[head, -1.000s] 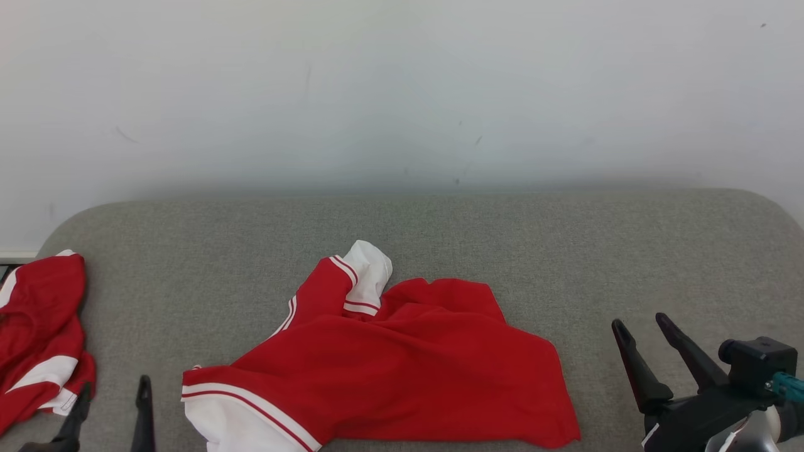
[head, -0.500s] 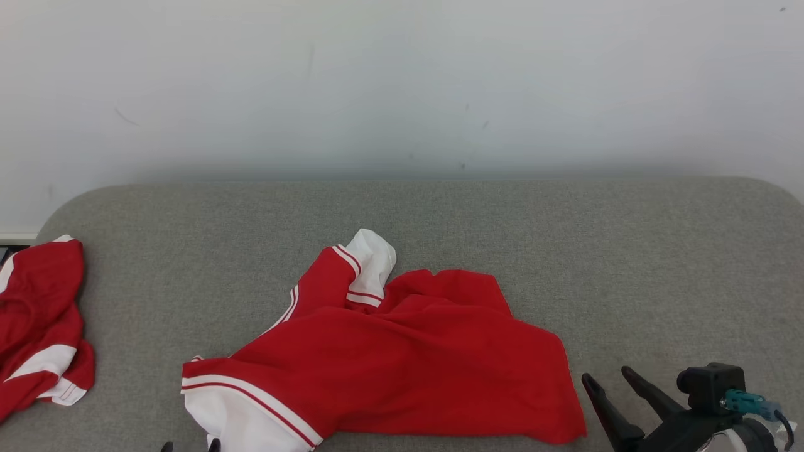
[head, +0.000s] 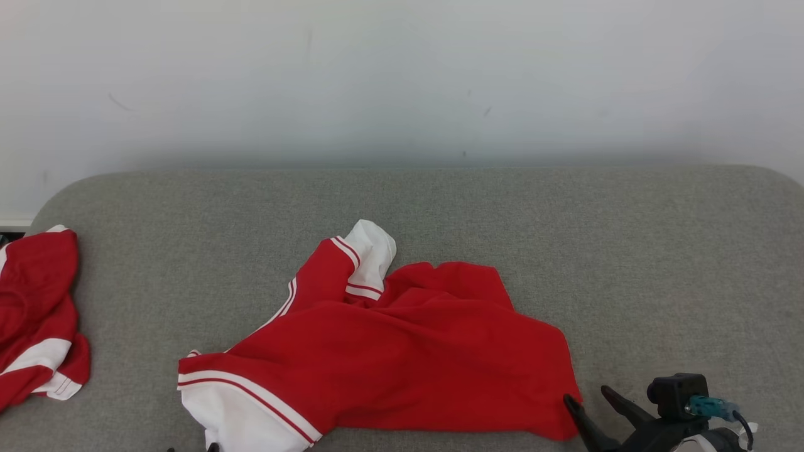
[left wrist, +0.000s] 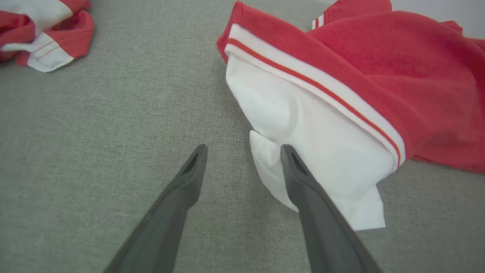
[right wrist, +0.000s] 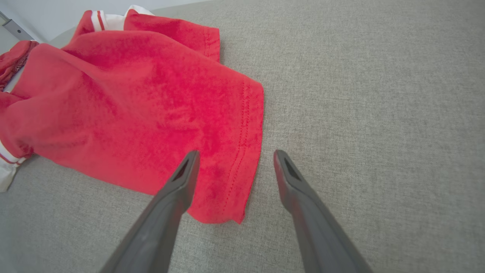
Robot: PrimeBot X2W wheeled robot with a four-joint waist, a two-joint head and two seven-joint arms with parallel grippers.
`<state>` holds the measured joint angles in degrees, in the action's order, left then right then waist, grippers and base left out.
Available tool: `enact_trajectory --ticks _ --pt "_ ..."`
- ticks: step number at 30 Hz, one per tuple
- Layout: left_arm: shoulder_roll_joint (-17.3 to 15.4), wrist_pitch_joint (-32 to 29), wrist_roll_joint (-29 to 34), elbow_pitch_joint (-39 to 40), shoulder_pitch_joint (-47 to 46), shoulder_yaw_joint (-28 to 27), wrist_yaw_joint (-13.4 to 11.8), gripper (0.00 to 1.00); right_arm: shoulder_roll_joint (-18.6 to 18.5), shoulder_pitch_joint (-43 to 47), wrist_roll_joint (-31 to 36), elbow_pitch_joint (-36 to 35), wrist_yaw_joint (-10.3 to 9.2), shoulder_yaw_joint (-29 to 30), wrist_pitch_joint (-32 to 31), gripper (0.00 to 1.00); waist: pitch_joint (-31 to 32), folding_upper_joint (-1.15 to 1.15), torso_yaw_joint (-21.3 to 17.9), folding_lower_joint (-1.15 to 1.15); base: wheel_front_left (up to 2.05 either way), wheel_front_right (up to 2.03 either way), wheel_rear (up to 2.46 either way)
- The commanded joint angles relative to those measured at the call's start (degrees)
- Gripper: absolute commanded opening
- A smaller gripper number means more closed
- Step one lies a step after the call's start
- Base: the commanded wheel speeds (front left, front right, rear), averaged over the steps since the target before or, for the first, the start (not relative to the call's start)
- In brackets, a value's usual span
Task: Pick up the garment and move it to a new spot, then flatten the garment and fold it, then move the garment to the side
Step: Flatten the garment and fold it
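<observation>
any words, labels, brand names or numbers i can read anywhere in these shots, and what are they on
None: no text can be read in any view.
The red and white garment shows only plain stripes, with no print or tag facing the cameras.
The second red garment at the left is the same.
The grey cushion is bare weave, and the wall has only faint scuffs.

The right pincer [head: 586, 394] has two long dark fingers [right wrist: 166, 212], broad at the root and tapering to blunt tips. Each has a narrow sunken slot on its inner face just below the tip. Behind their roots sits a black boxy block [head: 677, 394]. A teal plug [head: 706, 406] juts from its side, trailing a thin dark cable [head: 743, 424]. The left pincer [left wrist: 244, 147] has matching matte grey fingers.
</observation>
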<state>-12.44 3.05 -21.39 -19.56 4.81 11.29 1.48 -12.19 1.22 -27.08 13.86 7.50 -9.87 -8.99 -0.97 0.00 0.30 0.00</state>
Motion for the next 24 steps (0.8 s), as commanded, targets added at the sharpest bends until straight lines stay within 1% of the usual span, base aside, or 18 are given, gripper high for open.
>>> enact_trajectory --ticks 1,3,8,11,16,22,23,24 --pt "-0.1 0.6 -0.1 -1.9 -1.6 0.3 0.9 1.00 -0.1 -1.1 -0.2 1.2 -0.02 -0.8 0.5 1.00 -0.1 0.00 0.0 0.00 0.00 0.00 0.00" --pt "0.4 1.0 -0.4 -3.9 -2.8 1.0 1.9 1.00 0.0 -1.6 -0.5 2.6 -0.02 -1.5 0.9 1.00 -0.2 0.00 0.0 0.00 0.00 0.00 0.00" --pt "1.4 1.9 -1.4 -8.7 -5.1 2.6 3.7 1.00 -0.3 -2.9 -0.9 5.8 -0.02 -2.9 1.6 1.00 -0.4 0.00 0.0 0.00 0.00 0.00 0.00" --pt "1.7 2.5 -1.6 -12.1 -6.4 3.7 4.4 1.00 -0.2 -3.7 -0.4 7.7 -0.02 -3.8 1.9 1.00 -0.5 0.00 -0.1 0.00 0.00 0.00 0.00" --pt "3.0 3.2 -3.3 -17.1 -8.5 6.0 5.5 1.00 0.4 -5.2 -0.7 10.6 -0.02 -5.2 2.2 1.00 -0.7 0.00 0.1 0.00 0.00 0.00 0.00" --pt "3.7 4.7 -5.1 -20.5 -10.7 9.1 6.1 1.00 0.6 -6.5 -1.4 13.3 -0.02 -6.6 2.2 1.00 -0.7 0.00 0.5 0.00 0.00 0.00 0.00" --pt "3.7 5.0 -5.4 -21.0 -11.0 9.6 6.1 0.78 0.6 -6.5 -1.7 13.7 -0.02 -7.0 1.9 0.51 -0.7 0.00 0.6 0.00 0.00 0.00 0.00" --pt "3.6 5.5 -5.6 -21.4 -11.3 10.2 6.2 0.38 0.6 -6.6 -1.7 14.0 -0.02 -7.3 1.9 0.24 -0.6 0.00 0.6 0.00 0.00 0.00 0.00"
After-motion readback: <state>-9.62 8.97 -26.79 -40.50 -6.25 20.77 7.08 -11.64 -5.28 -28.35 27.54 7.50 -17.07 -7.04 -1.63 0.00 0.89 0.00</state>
